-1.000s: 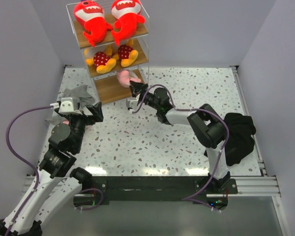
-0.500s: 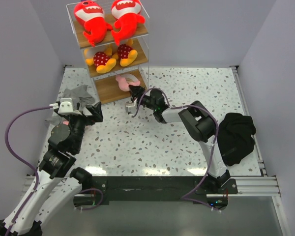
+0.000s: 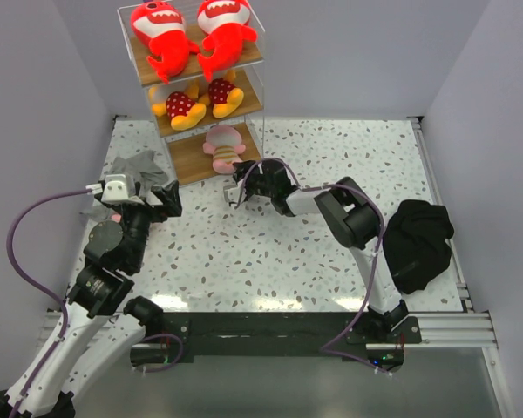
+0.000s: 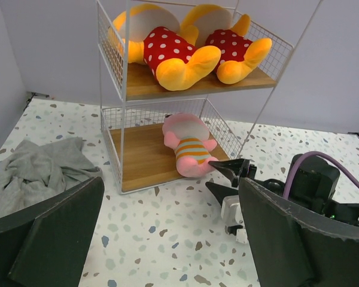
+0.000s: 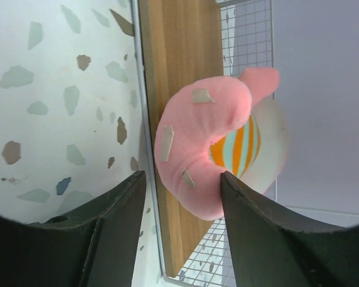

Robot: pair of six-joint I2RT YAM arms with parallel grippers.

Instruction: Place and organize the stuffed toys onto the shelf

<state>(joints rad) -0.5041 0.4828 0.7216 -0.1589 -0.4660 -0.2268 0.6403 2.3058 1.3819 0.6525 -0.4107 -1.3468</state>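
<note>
The shelf stands at the back, left of centre. Two red sharks lie on its top tier and two yellow-orange toys in polka dots on the middle tier. One pink striped toy lies on the bottom board, also in the left wrist view and the right wrist view. My right gripper is open at the board's front edge, its fingertips either side of the toy's near end. My left gripper is open and empty left of the shelf. A bit of pink shows under the left arm.
A grey cloth lies beside the shelf's left side, close to my left gripper. A black cloth lies at the right edge of the table. Walls close in the table on the left, back and right.
My right gripper carried the pink striped toy onto the bottom board and opened. The toy now lies free on the board. The left arm has barely moved.
</note>
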